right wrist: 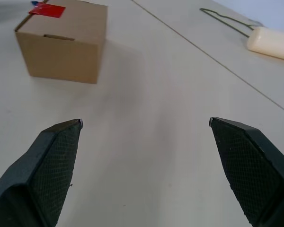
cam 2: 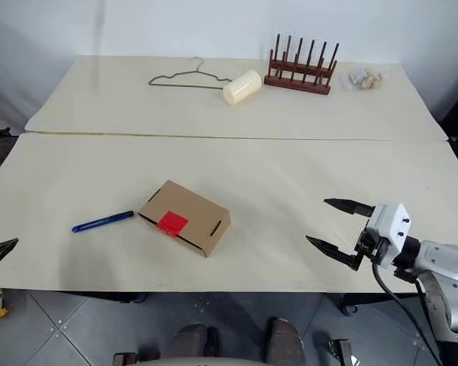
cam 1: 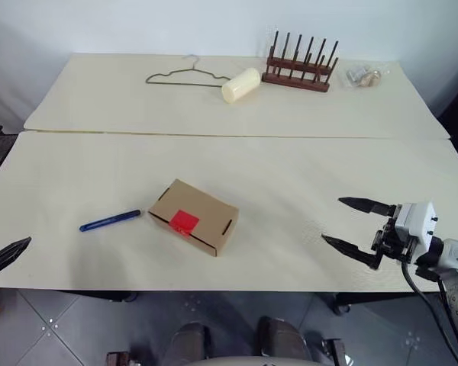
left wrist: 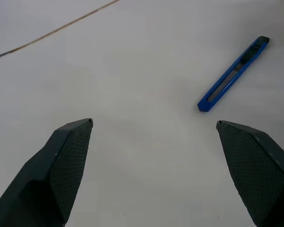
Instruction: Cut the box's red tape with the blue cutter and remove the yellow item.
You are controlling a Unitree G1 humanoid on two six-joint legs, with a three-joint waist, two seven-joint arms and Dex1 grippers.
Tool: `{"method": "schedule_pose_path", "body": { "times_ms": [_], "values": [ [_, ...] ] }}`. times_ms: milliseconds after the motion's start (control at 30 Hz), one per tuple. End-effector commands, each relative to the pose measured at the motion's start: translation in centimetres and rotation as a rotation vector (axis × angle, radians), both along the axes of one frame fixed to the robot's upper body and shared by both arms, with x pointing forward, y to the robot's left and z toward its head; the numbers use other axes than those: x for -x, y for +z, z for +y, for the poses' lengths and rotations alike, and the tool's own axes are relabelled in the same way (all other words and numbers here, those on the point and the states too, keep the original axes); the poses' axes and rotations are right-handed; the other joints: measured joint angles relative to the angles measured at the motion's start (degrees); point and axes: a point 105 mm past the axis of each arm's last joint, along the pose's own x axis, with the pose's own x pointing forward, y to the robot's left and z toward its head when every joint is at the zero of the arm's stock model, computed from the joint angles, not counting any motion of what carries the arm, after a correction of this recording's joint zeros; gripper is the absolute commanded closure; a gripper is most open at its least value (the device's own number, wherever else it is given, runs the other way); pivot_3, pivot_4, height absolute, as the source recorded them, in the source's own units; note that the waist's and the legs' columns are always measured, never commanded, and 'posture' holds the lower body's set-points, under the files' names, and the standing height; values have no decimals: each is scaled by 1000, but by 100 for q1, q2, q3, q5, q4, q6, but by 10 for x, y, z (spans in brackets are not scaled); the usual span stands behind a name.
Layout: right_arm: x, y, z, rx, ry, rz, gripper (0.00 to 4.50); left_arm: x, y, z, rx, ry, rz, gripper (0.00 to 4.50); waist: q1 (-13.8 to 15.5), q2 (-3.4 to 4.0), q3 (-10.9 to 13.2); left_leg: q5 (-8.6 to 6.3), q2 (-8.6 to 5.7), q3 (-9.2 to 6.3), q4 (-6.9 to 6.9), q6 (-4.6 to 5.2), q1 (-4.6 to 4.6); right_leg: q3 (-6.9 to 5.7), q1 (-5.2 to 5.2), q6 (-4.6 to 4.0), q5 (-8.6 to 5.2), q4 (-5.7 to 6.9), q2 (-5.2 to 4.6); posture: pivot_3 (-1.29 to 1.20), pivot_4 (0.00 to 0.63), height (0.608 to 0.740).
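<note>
Two cream tables [cam 1: 290, 164] abutted: near one bears brown cardboard box [cam 1: 194, 216] and blue cutter [cam 1: 109, 220]; far one wire hanger [cam 1: 185, 76], cream cylinder roll [cam 1: 240, 85], wooden peg rack [cam 1: 298, 75].

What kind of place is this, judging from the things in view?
Probably a test or lab workspace, not a home: two plain cream tables pushed together against a bare wall, on a grey tiled floor. The few unrelated props suggest it too: a taped cardboard box, a blue cutter, a wire hanger, a wooden peg rack.

Left gripper [cam 1: 1, 258] cut off at frame edge.
</note>
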Motion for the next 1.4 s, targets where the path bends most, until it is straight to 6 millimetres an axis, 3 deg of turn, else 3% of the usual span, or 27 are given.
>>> {"method": "schedule_pose_path", "body": {
  "times_ms": [33,367,467,567,733,867,900,967,1067,1167,1233,1400],
  "values": [
    [5,6,2,0,34,-22,0,-1,7,0,-14,2,-34,54,-12,0,0,0,0,0,0,0,0,0,0,0,0,0,0,0,150,740],
    [17,-2,12,0,111,11,0,-7,6,-15,48,-55,-28,54,-16,0,0,0,-1,1,0,0,2,0,0,0,0,4,1,0,150,740],
    [22,-3,18,-7,152,32,0,-11,5,-20,50,-82,-23,654,-15,0,0,0,-1,2,1,0,3,0,0,0,0,5,1,0,150,740],
    [32,-15,29,49,235,103,649,-16,-1,-27,27,-130,6,1611,-4,0,0,0,-2,1,1,0,3,0,0,0,0,5,0,0,150,740],
    [28,-20,47,53,243,109,2381,-24,-2,-39,3,-189,19,3188,-13,-2,-1,0,-3,1,2,0,4,0,0,0,0,7,1,0,150,740],
    [28,-28,76,31,293,182,3735,-52,-1,-60,-8,-254,4,4390,3,-1,-1,1,-3,0,5,-2,6,0,0,0,0,13,2,0,150,740],
    [29,-32,83,46,320,192,4141,-63,0,-70,-9,-275,-7,4500,15,-1,-1,1,-4,-1,6,-2,5,0,-1,0,0,15,1,0,150,740],
    [30,-37,89,69,351,202,4482,-77,1,-82,-13,-296,-18,4500,66,-4,-2,2,-11,-2,10,-1,2,0,-1,0,0,18,0,0,150,740],
    [2,-46,107,97,297,195,4482,-113,-6,-117,-15,-359,-5,4500,70,-8,-5,1,-13,4,13,0,1,1,-2,2,1,19,0,0,150,740],
    [-14,-46,125,93,306,206,4482,-136,-9,-144,-17,-390,30,4500,65,-8,-5,10,-15,20,23,-1,-1,1,-6,1,2,36,1,0,150,740],
    [-18,-45,132,93,314,208,4482,-141,-12,-161,-24,-441,70,4500,53,-9,-5,9,-15,26,23,-5,-1,-6,-8,0,1,51,3,0,150,740],
    [-34,-32,146,14,266,245,4482,-119,-25,-193,-41,-622,265,4500,-54,-10,-5,5,-13,48,9,-8,-16,-14,-39,-1,0,55,3,0,150,740]
  ]
}}
